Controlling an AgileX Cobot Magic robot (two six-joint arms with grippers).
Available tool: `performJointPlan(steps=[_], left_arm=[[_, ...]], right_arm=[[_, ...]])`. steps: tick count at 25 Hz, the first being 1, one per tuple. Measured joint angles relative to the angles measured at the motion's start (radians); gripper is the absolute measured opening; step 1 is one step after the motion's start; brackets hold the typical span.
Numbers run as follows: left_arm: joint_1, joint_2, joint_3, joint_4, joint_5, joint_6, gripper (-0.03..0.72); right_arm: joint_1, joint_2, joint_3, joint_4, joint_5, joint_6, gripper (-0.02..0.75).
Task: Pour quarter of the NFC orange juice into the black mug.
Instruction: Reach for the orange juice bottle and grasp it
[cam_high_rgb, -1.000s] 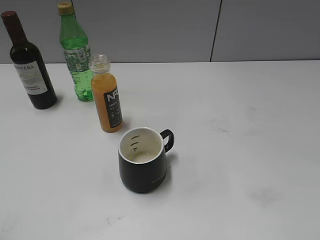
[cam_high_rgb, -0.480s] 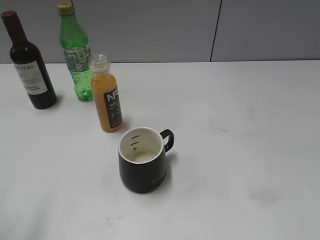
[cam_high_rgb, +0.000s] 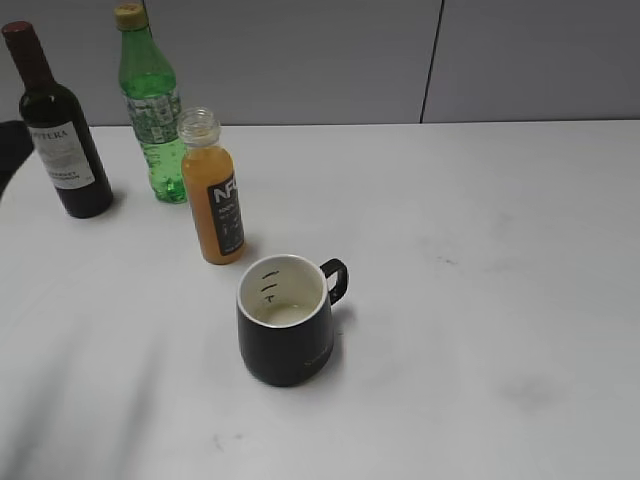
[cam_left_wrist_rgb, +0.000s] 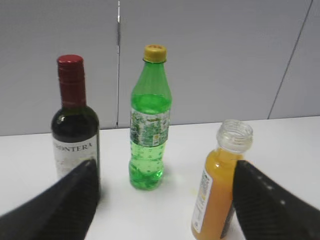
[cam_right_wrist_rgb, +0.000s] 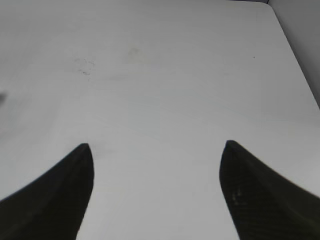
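Note:
The NFC orange juice (cam_high_rgb: 213, 195) stands upright and uncapped on the white table, just behind and left of the black mug (cam_high_rgb: 284, 320). The mug's white inside shows small black marks and its handle points right. The juice also shows in the left wrist view (cam_left_wrist_rgb: 218, 192), near the right finger. My left gripper (cam_left_wrist_rgb: 162, 167) is open and empty, high over the table in front of the bottles. Only a dark part of it shows at the exterior view's left edge (cam_high_rgb: 10, 148). My right gripper (cam_right_wrist_rgb: 156, 146) is open and empty over bare table.
A dark wine bottle (cam_high_rgb: 57, 130) and a taller green bottle with yellow cap (cam_high_rgb: 152, 105) stand at the back left beside the juice. They also show in the left wrist view, the wine bottle (cam_left_wrist_rgb: 75, 125) left of the green bottle (cam_left_wrist_rgb: 150, 120). A grey wall runs behind the table.
A dark part of my left arm has come into the exterior view at the left edge. The bottles and the mug have not moved.

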Motion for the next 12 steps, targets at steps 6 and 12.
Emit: performJointPlan(steps=[6, 12], left_arm=[[-0.053, 0.236, 0.0, 0.127, -0.246, -0.152, 0.645], [-0.055, 0.492, 0.001, 0.363, -0.431, -0.412, 0.645]], right_arm=[[0.0, 0.0, 0.0, 0.0, 0.0, 0.0, 0.594], [0.0, 0.0, 0.0, 0.0, 0.0, 0.0, 0.594]])
